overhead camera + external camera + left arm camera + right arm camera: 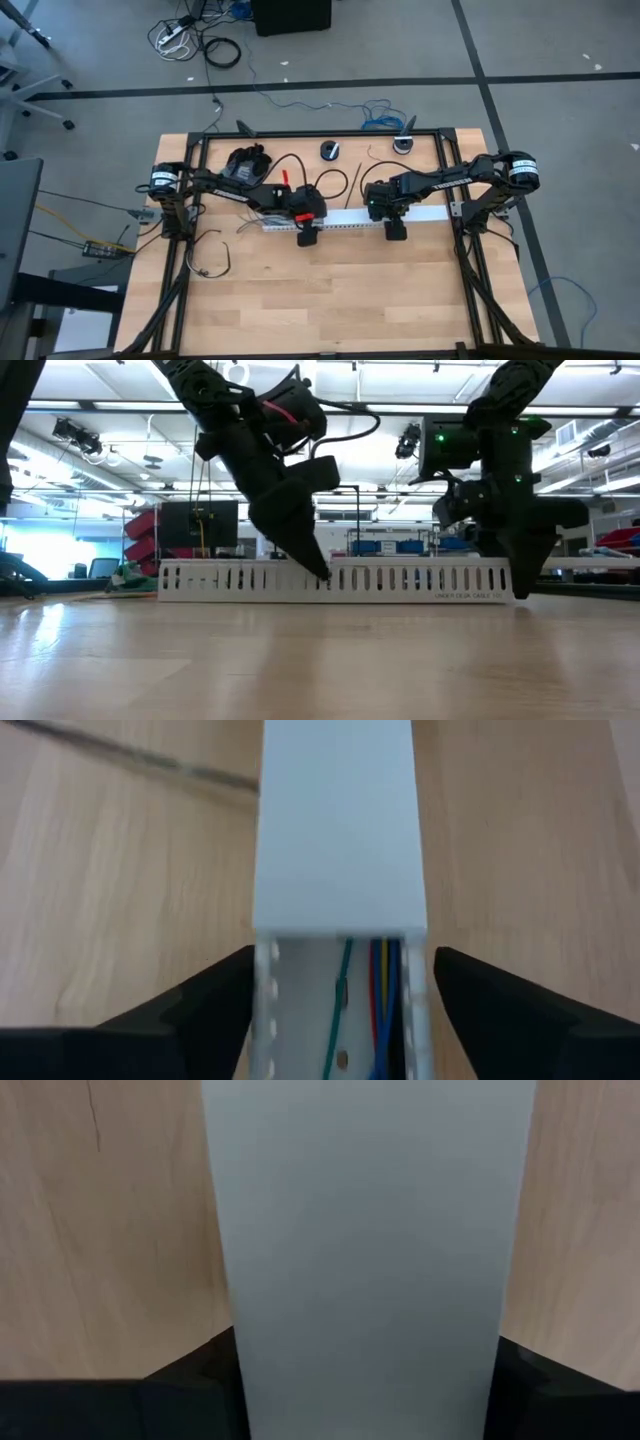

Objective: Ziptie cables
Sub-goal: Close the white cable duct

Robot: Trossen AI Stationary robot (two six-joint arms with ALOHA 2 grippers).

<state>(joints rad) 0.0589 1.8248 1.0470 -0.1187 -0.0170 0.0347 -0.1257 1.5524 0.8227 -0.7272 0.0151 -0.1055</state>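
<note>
A white slotted duct (345, 221) lies flat across the middle of the table. A plain white cover (338, 820) closes most of it. The uncovered stretch shows green, red, yellow and blue wires (378, 1010) inside. My left gripper (305, 232) is open at the cover's left end, with a finger close beside each duct wall. My right gripper (394, 226) sits farther right, over the covered part (365, 1250). A thin dark wire loop (212, 260) lies on the table's left side. I cannot make out a dark-and-green module. My left gripper touches nothing that I can make out. My right gripper comes from above, pointing down, with its fingers (195, 1375) across the duct. One finger lies against each long side of the white cover (245, 1330). The duct stays flat on the table.
A black frame (190, 215) borders the table on the left, right and far sides. Black cable loops (300, 168), a dark bunched object (246, 162) and two small round parts (330, 150) lie beyond the duct. Bare wood (330, 300) stretches toward the near edge.
</note>
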